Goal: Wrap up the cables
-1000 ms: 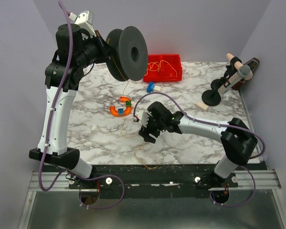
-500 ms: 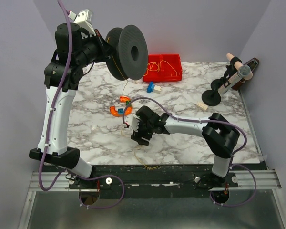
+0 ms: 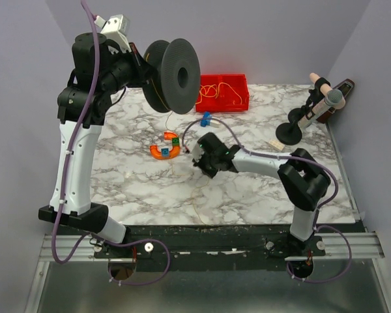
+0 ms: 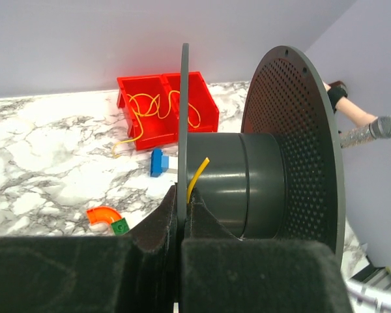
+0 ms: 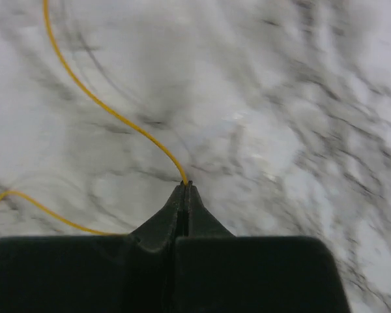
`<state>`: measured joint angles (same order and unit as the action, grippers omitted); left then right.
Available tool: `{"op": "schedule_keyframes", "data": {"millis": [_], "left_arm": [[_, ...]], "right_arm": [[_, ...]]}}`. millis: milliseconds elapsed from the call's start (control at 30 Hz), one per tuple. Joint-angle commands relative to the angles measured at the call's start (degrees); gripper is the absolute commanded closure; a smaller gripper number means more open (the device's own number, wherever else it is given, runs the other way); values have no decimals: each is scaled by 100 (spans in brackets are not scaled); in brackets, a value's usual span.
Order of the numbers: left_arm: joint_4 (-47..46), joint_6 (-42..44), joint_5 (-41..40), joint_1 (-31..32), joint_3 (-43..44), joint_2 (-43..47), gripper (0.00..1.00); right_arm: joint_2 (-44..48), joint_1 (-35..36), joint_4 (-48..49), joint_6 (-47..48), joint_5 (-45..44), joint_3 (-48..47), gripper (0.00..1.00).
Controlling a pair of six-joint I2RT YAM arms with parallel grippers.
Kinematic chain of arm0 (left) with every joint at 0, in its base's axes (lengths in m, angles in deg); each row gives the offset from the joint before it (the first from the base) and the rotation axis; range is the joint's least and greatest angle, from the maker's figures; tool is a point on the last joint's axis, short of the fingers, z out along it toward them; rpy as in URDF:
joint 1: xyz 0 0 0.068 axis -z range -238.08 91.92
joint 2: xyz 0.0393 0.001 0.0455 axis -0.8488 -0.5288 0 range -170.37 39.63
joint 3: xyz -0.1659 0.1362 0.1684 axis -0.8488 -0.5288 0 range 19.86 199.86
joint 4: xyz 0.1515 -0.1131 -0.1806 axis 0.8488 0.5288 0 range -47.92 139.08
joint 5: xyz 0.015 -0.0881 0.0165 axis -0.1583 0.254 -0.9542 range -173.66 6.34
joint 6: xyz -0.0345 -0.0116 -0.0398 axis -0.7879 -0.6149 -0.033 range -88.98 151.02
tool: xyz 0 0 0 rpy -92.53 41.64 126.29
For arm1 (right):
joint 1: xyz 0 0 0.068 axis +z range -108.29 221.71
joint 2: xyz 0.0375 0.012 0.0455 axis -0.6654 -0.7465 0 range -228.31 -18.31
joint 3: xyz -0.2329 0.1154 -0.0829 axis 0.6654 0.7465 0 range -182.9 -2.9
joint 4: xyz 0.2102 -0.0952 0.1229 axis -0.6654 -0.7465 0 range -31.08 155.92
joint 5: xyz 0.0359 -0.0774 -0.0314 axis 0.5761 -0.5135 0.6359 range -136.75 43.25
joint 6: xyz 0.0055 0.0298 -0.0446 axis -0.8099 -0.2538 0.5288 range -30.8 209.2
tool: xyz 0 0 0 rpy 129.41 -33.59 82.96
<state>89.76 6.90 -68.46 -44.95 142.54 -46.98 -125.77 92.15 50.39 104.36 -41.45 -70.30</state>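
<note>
The cables [image 4: 197,175] are mid-winding. My left gripper [image 4: 181,218] is clamped on the spool [image 3: 173,75] flange, with one yellow end poking off the hub. Below and right of the spool, my right gripper [image 5: 186,190] pinches a strand at its tips. Next, I judge, it must carry it up around the hub, taut.
</note>
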Motion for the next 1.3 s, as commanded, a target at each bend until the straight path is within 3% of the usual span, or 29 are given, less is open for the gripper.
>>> {"op": "schedule_keyframes", "data": {"millis": [0, 267, 533, 667, 833, 1100, 1267], "left_arm": [[21, 434, 676, -12, 143, 451, 100], [452, 908, 1625, -3, -59, 838, 100], [1234, 2796, 1653, 58, -1252, 1348, 100], [1454, 3789, 1434, 155, -2000, 1629, 100], [1578, 4274, 1336, 330, -2668, 1796, 100], [1007, 4232, 292, 1437, -3767, 1814, 100], [647, 4170, -341, 1842, -4031, 1428, 100]], "right_arm": [[663, -1174, 427, -750, -346, 95, 99], [1438, -2502, 929, -1155, -161, -36, 99], [2202, -3443, 579, -963, -371, -1107, 99], [2343, -3514, 130, -568, -820, -1986, 99], [2519, -3514, -143, -365, -698, -2690, 99], [2713, -3444, -424, -602, -47, -3358, 99], [2520, -2952, -801, -338, -240, -4253, 99]]}}
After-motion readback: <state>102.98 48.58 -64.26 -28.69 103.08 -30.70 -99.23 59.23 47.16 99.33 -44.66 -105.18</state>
